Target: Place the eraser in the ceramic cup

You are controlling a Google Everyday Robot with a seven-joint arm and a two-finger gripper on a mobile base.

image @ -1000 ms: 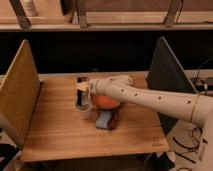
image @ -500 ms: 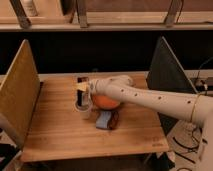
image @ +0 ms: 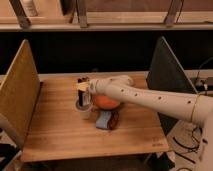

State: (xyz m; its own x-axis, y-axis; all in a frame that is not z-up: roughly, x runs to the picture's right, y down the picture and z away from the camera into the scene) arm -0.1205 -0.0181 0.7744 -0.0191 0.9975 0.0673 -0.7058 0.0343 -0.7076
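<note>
The ceramic cup stands on the wooden table, left of centre, pale and small. Straight above it hangs my gripper, at the end of a white arm that reaches in from the right. A pale flat eraser sits upright between the dark fingers, its lower end at or just inside the cup's mouth. The gripper is shut on it.
A reddish-brown bowl sits just to the right of the cup, partly under the arm. A blue pad and a dark object lie just in front of the bowl. Upright panels stand at the table's left and right sides.
</note>
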